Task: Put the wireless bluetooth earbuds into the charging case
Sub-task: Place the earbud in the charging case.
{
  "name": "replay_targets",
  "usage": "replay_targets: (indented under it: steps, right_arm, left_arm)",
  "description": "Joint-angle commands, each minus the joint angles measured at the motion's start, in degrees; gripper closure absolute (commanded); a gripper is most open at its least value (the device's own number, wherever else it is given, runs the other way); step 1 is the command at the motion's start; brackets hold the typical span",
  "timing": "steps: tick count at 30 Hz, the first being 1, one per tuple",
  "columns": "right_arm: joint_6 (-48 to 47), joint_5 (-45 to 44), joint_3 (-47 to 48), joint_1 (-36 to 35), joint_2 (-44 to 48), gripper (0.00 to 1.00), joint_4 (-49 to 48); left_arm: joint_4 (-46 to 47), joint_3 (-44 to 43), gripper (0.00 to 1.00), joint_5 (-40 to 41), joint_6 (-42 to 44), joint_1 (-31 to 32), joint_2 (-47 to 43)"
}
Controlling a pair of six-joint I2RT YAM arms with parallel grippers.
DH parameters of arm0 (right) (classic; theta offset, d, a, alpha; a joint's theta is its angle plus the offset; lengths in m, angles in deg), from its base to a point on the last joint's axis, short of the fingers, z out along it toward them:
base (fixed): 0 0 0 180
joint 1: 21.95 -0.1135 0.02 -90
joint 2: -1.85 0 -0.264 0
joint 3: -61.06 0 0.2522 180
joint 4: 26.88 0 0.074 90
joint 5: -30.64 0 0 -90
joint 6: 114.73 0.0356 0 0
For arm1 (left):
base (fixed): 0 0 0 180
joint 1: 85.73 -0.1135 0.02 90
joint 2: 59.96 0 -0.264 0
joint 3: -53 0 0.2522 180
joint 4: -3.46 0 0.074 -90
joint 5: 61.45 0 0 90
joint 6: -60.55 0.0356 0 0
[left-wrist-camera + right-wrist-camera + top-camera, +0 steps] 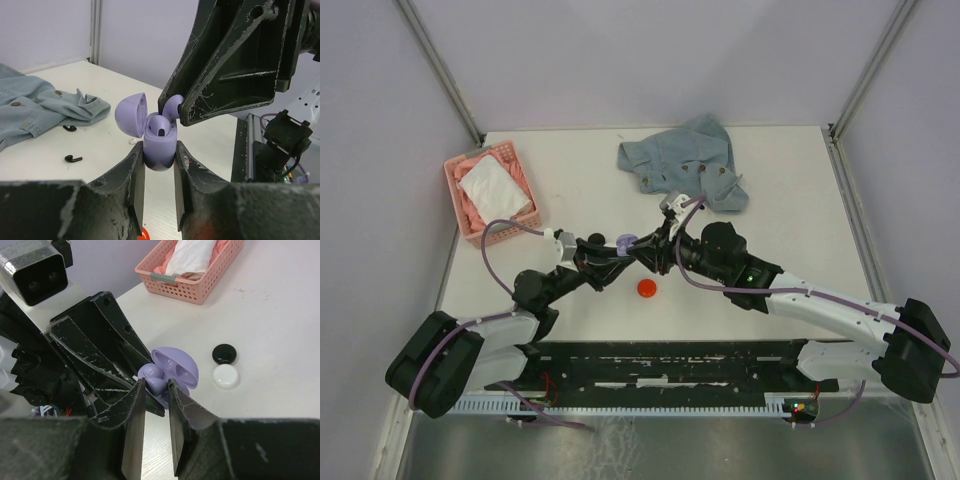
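Both arms reach in high from the near edge and meet nose to nose over the middle of the table. My left arm stretches up and to the right, my right arm up and to the left.

On the left wrist camera, the left gripper is clamped on the base of the lilac charging case. A finger presses each side, the case stands upright, and its lid is swung open away from the right arm. The right gripper comes in nearly level from the right, pinched tight on a lilac earbud. That bud hangs just above the rim of the case, on the side away from the lid. I can't tell whether it touches the rim. A second lilac earbud already sits in the case's well.

Close by, a red case lies just on the near side of the two grippers. A black case and a white case sit side by side, touching or nearly so, just beyond the open lid. Two black earbuds lie loose on the table, near the hem of the denim garment. The garment is bunched at the far edge. A pink basket holding white cloth fills the far left corner, well apart from the grippers.

Bare tabletop opens to the right of the red case, and more along the near side between the two arms.
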Motion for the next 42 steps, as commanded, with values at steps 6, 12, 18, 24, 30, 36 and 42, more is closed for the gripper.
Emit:
replay_targets:
  steps: [6, 12, 18, 24, 30, 36, 42]
  right_arm:
    - [-2.80, -4.22, 0.96, -0.12, -0.06, 0.65, 5.64]
    - [-3.16, -5.18, 2.39, -0.01, 1.61, 0.52, 7.74]
    - [-3.72, -7.82, 5.70, -0.03, 4.31, 0.39, 12.57]
    - [-4.28, -10.81, 7.95, -0.07, 6.08, 0.29, 16.09]
    - [-4.06, -9.80, 9.06, -0.04, 5.17, 0.25, 16.21]
    - [-6.22, -6.85, 10.95, 0.07, 3.48, 0.22, 19.28]
    - [-13.05, 9.31, 13.97, 3.89, 2.36, 0.16, 26.58]
  left_arm:
    - [8.23, -0.41, 0.97, -2.51, -2.07, 0.29, -1.59]
    - [6.84, -0.32, 0.97, -1.58, -1.27, 0.27, -1.19]
    - [5.78, -0.14, 0.97, -0.70, -0.29, 0.29, -0.63]
    - [5.57, -0.05, 0.97, -0.31, 0.30, 0.23, 0.04]
    - [5.57, -0.23, 0.97, -0.55, 0.48, 0.24, 0.32]
    - [5.57, -0.37, 0.97, -2.98, 1.16, 0.27, 0.37]
    - [5.77, -1.64, 0.97, -8.20, 1.49, 0.26, 1.33]
